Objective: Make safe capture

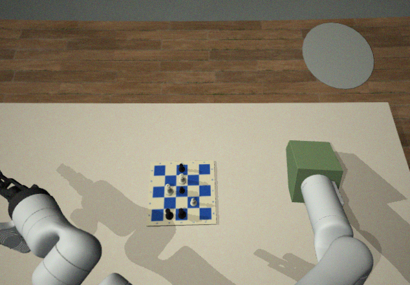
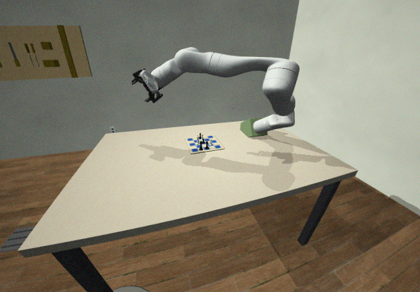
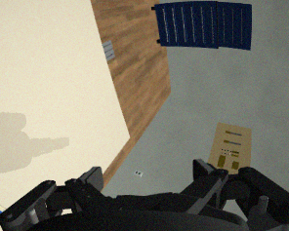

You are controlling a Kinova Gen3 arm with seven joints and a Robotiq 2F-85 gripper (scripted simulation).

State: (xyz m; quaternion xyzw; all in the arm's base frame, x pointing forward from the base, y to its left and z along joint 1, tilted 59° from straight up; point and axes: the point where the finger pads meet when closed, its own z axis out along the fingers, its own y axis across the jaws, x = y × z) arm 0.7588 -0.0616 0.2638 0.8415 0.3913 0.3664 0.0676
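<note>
The blue-and-cream board lies flat on the table. All its pieces look upright. At the far edge a black piece stands in the middle column, with a taller white piece just in front. In the middle row a white piece stands left of a small black piece on the centre square. A small white piece is nearer, right of centre. Two black pieces, one left of the other, stand in the near row. My gripper is open, empty, high left of the board.
A green block stands at the arm's base, right of the board. The arm reaches high over the table, casting shadows near the board. A round grey disc is beyond the table's far edge.
</note>
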